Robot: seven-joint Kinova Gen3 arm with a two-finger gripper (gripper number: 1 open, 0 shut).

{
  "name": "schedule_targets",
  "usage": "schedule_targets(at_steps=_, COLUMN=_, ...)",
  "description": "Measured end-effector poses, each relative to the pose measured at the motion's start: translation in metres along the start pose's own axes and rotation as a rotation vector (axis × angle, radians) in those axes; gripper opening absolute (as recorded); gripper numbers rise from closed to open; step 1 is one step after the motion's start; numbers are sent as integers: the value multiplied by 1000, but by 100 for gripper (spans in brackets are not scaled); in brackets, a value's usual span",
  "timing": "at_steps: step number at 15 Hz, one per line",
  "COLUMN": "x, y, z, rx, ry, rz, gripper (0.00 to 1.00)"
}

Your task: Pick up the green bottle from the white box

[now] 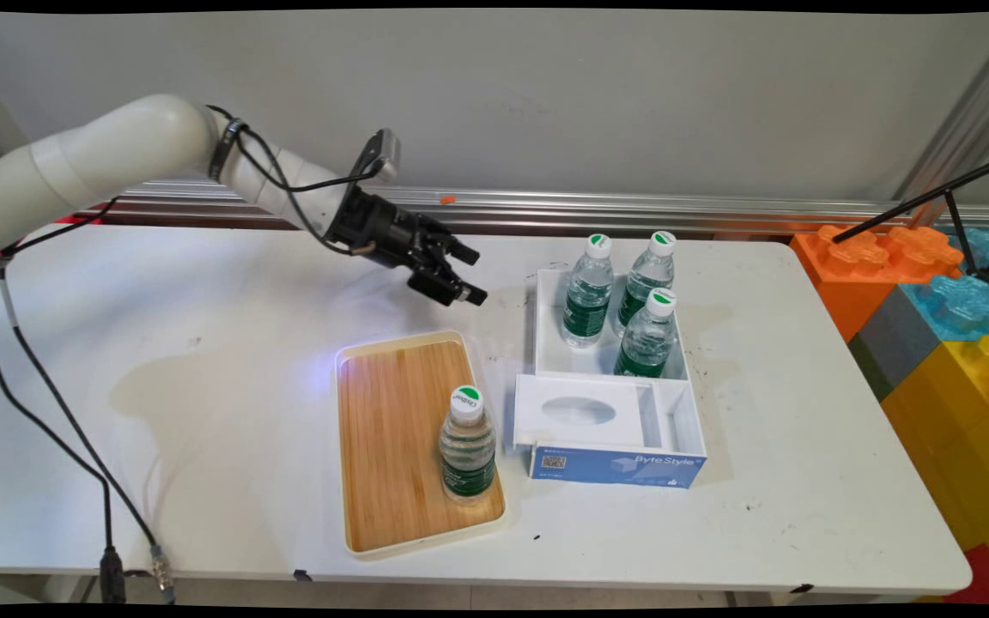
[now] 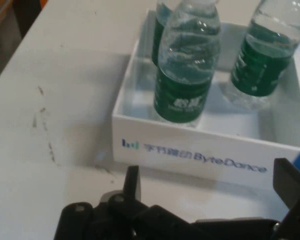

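Above counter (image 1: 203, 292), left of white box (image 1: 546, 326): gripper (image 1: 464, 273) found empty, fingers (image 2: 132, 181) spread wide. Nearest bottle (image 2: 186, 65) judged light, smooth, slippery; labelled waist preferred.

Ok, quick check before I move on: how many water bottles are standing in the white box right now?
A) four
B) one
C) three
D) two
C: the main view shows three bottles upright in the white box's far compartment, while a fourth bottle stands apart on the wooden tray.
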Motion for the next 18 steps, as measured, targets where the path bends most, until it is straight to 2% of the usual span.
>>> schedule_targets(at_steps=8, x=18, y=-11, z=33, rx=10, ry=42, rz=-7, gripper=100)
schedule_targets(at_steps=18, x=25, y=-6, z=69, rx=-20, ry=70, rz=-28, gripper=100)
